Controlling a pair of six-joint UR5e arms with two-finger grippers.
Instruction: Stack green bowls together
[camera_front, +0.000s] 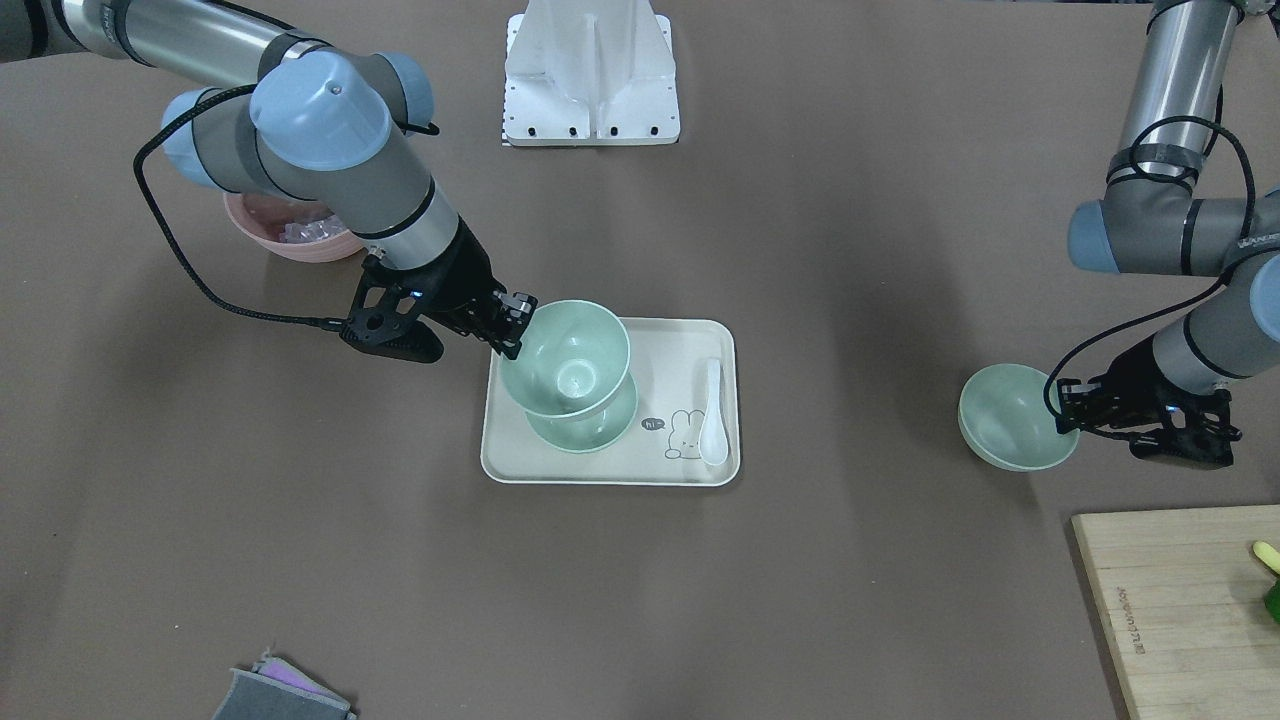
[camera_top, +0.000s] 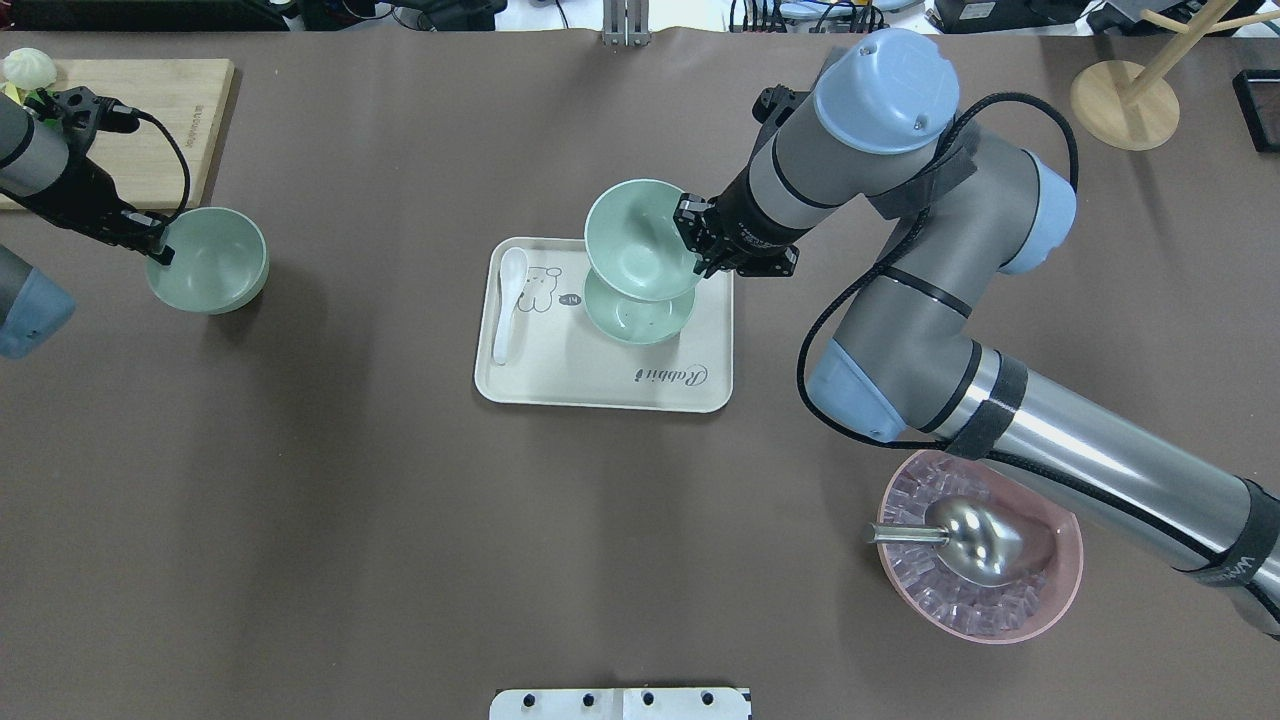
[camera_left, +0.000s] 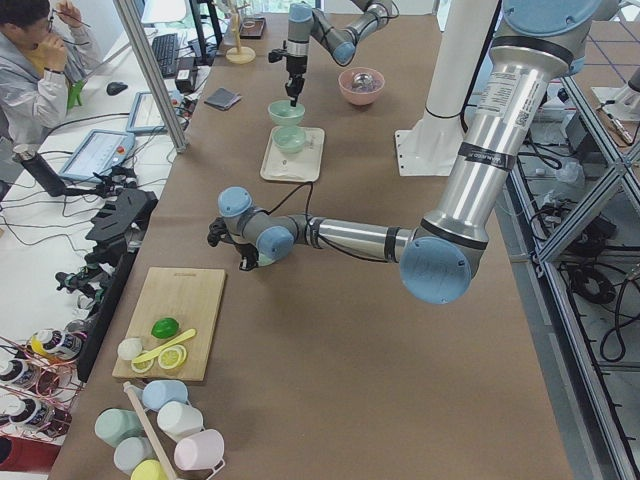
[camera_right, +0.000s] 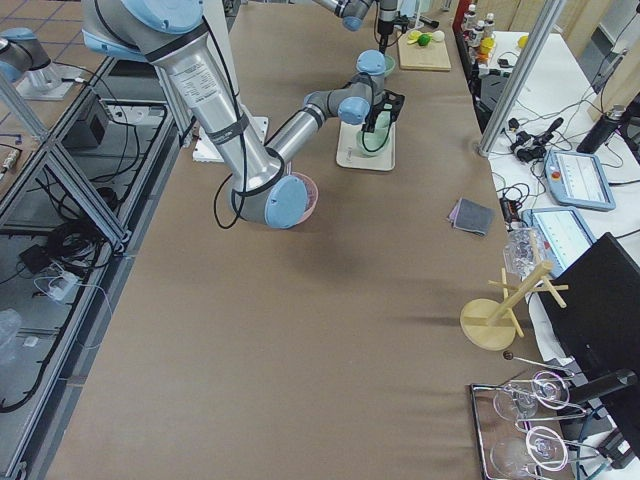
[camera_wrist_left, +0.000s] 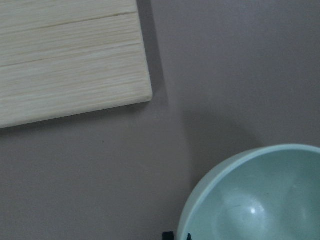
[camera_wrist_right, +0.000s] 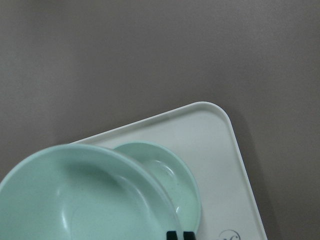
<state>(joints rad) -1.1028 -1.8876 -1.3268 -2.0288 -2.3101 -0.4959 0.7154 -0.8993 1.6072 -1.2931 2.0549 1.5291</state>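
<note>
Bowls (camera_top: 640, 238) mint green; tray (camera_top: 600, 382) cream, rabbit print

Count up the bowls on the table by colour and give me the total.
Pale mint-green round matte bowls: 3
Large pink round bowl: 1
Total: 4

The raised bowl (camera_front: 565, 360) partly hides the lower bowl (camera_front: 590, 435).

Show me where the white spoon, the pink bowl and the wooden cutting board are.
white spoon (camera_top: 507, 308): overhead view, middle of its handle.
pink bowl (camera_top: 1066, 575): overhead view, its right-hand rim.
wooden cutting board (camera_top: 200, 100): overhead view, bare top surface.
</note>
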